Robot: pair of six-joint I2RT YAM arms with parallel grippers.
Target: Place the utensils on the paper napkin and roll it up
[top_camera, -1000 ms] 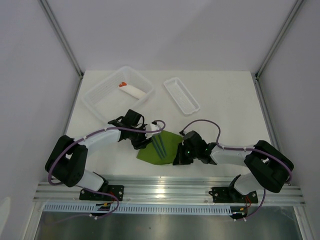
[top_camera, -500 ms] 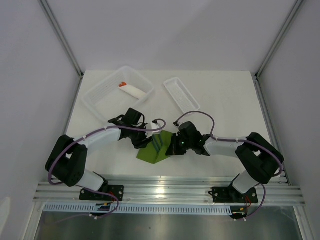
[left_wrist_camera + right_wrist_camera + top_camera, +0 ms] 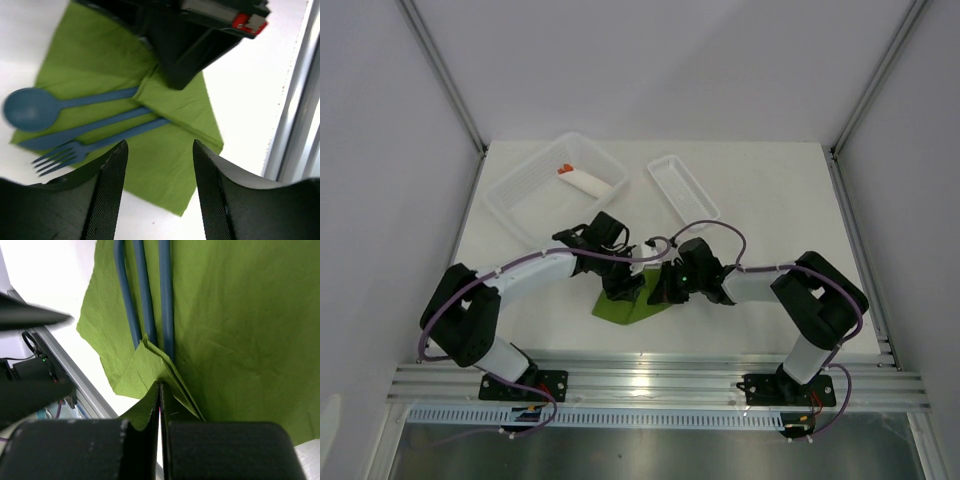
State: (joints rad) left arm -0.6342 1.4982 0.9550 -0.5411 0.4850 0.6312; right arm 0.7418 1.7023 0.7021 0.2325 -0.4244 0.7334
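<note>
**Your right gripper [image 3: 159,390] clamps the olive-green paper napkin [image 3: 240,340]**

It pinches a fold over the handle ends of the dark blue plastic spoon, knife and fork [image 3: 115,119] lying on the sheet. Your left gripper [image 3: 159,150] hangs wide above. Beyond, a white paper roll [image 3: 592,185] sits in a clear plastic tub [image 3: 525,195].

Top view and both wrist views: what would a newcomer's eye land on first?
The green napkin stands out, lying between the two grippers with three blue utensils side by side on it. The right gripper is shut on a lifted napkin corner at the handle ends, and the left gripper hovers open above the sheet.
</note>
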